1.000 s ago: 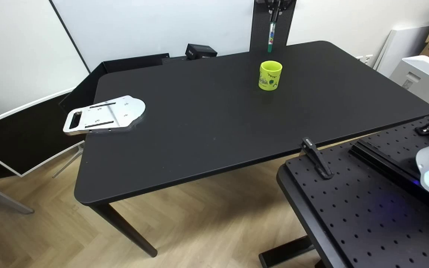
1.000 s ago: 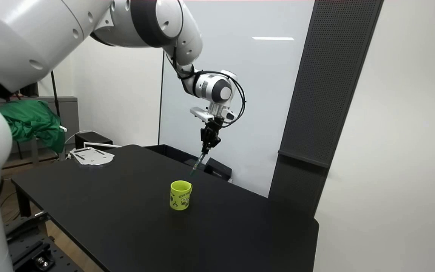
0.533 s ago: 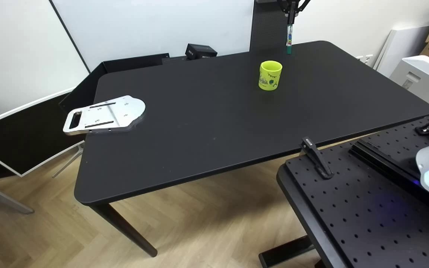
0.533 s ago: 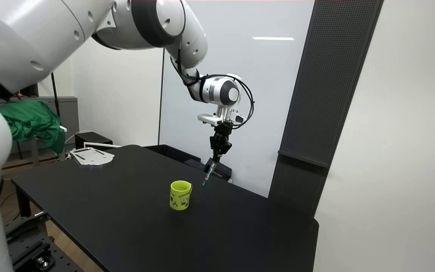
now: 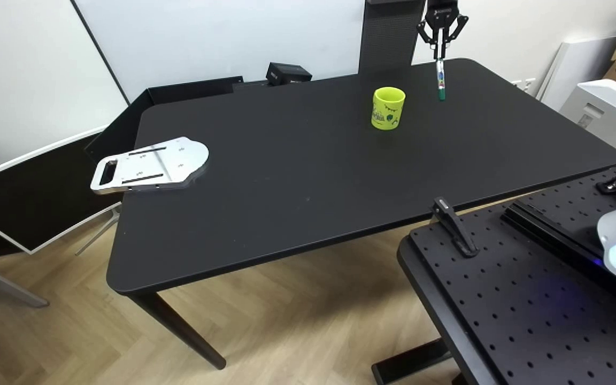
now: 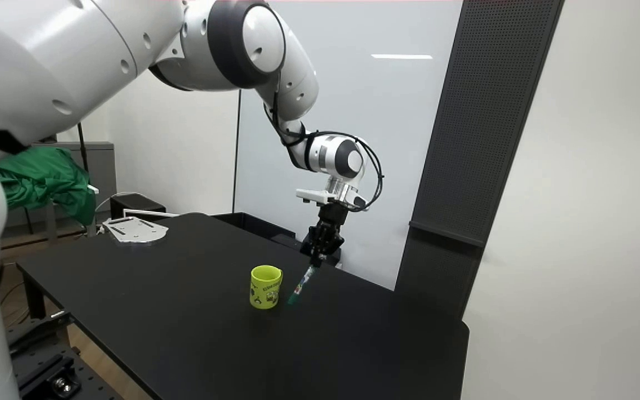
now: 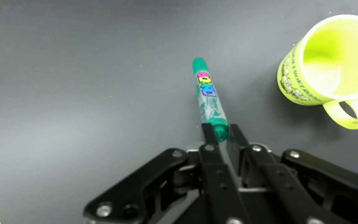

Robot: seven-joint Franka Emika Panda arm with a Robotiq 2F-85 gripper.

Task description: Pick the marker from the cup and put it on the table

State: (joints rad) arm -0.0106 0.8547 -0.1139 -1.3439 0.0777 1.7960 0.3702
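Observation:
The green marker is held at one end between the fingertips of my gripper. It hangs down, tilted in an exterior view, its green far end pointing at the black table. That end does not touch the table. In the wrist view the marker has a clear, lettered barrel and its near green end sits between the black fingertips. The lime-green cup stands upright on the table beside the marker. In the wrist view the cup is at right, its visible inside empty.
A silver metal plate with a handle slot lies at the table's far end, overhanging the edge. A perforated black surface with a clamp adjoins the table. A black box and a white wall panel stand behind the table.
My gripper has moved down toward the table with the marker in it, and sideways past the cup, to the right in both exterior views. The cup has not moved.

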